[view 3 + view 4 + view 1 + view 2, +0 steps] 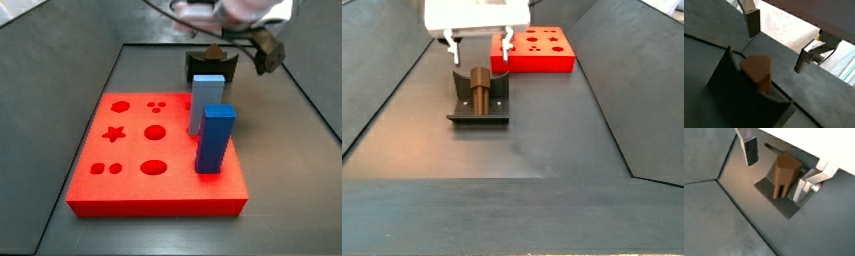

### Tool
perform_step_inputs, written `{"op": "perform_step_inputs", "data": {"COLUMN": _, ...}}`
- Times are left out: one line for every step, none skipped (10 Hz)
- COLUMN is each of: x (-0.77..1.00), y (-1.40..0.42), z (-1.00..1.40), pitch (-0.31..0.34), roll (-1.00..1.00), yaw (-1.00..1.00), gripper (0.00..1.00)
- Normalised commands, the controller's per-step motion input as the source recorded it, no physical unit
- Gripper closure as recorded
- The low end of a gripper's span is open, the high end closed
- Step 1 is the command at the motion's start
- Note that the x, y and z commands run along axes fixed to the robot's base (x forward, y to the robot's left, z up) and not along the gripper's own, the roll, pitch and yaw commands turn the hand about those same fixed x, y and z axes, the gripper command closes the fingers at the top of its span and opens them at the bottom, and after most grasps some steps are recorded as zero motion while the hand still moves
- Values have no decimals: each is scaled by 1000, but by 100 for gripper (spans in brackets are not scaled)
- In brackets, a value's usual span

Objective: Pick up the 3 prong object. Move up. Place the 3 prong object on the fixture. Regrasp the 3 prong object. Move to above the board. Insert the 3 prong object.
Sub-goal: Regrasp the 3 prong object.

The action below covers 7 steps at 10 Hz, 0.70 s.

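Jaws spread wide and empty, the gripper (pixel 476 44) hovers above the 3 prong object (pixel 480 86); it stands upright on the fixture (pixel 478 116).

The gripper (pixel 477 49), above the fixture (pixel 480 108), has a white housing, two flat silver finger plates with dark rectangular pads (pixel 751 151), and stepped silver mounting brackets at the finger bases.

Two blue rectangular blocks, upright: pale blue block (pixel 206 102) behind, darker blue block (pixel 217 139) in front, close together, toward one edge of red slab. Dark grey floor (pixel 543 140), with sloped dark grey side walls (pixel 616 60). Blocks hidden in wrist views.
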Motion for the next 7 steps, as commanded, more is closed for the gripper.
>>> {"op": "perform_step_inputs", "data": {"x": 118, "y": 20, "z": -949, "pitch": -13, "roll": 62, "yaw": -13, "gripper": 0}}
{"op": "perform_step_inputs", "data": {"x": 110, "y": 15, "z": -803, "pitch": 1, "roll": 61, "yaw": -7, "gripper": 0}}
{"op": "perform_step_inputs", "data": {"x": 94, "y": 5, "z": -616, "pitch": 10, "roll": 64, "yaw": 4, "gripper": 0}}
{"op": "perform_step_inputs", "data": {"x": 85, "y": 2, "z": -531, "pitch": 8, "roll": 66, "yaw": 10, "gripper": 0}}
{"op": "perform_step_inputs", "data": {"x": 76, "y": -1, "z": -354, "pitch": 3, "roll": 61, "yaw": 22, "gripper": 0}}
{"op": "perform_step_inputs", "data": {"x": 72, "y": -4, "z": -220, "pitch": 3, "roll": 56, "yaw": 31, "gripper": 0}}
{"op": "perform_step_inputs", "data": {"x": 0, "y": 0, "z": 0, "pitch": 0, "roll": 0, "yaw": 0, "gripper": 100}}
